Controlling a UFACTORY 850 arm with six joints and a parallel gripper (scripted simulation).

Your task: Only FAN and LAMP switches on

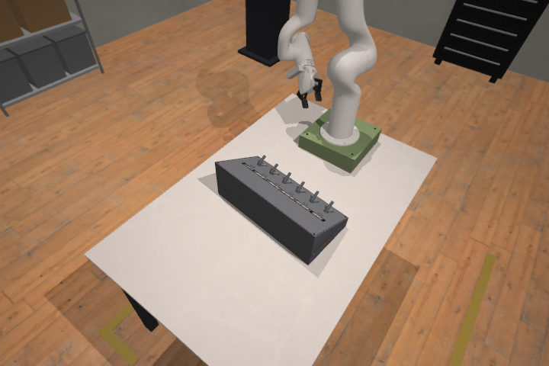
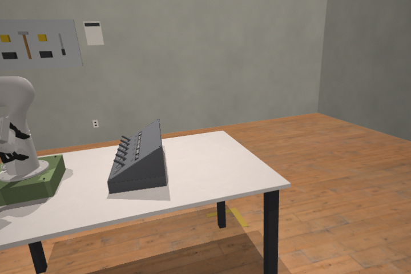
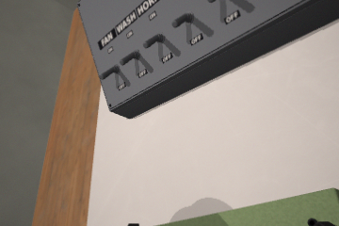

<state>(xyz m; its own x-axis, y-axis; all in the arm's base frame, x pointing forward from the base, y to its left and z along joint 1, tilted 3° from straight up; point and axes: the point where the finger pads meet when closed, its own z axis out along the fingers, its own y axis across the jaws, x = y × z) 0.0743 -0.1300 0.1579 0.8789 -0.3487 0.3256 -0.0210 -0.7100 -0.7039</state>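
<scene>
Console [image 1: 258,207] [image 2: 141,171] [image 3: 94,28], dark grey, wedge-shaped, six toggle levers: stands on the table [image 1: 175,241] [image 2: 212,161] [image 3: 201,141], before my green base [image 1: 322,152] [image 2: 28,193] [image 3: 271,212], levers on the side towards me.

Pincer [image 1: 311,102] [image 2: 28,146] [image 3: 225,224]: one, wide open, holding nothing, well apart from the console.

Step in hand, as I judge it: survey and approach, no lever yet touched. Next move: read every label and lever setting, then go only to those that are wrong. ON is marked on the label side, OFF on the side nearer me. The console being loose, I should push gently and along the lever's throw, lest the whole box slide or turn.

FAN switch [image 1: 329,207] [image 2: 126,137] [image 3: 112,71]: end of row, at my left. WASH label [image 3: 126,22] and HORN label [image 3: 148,7]: following in order; the latter cut by the wrist view's edge.

Illegible or wanting: LAMP label, out of the wrist view and too small elsewhere, so its lever is unassigned. Lever settings: leans look much alike, but I cannot settle on or off. Pincer in wrist view: mere slivers at the lower edge.
</scene>
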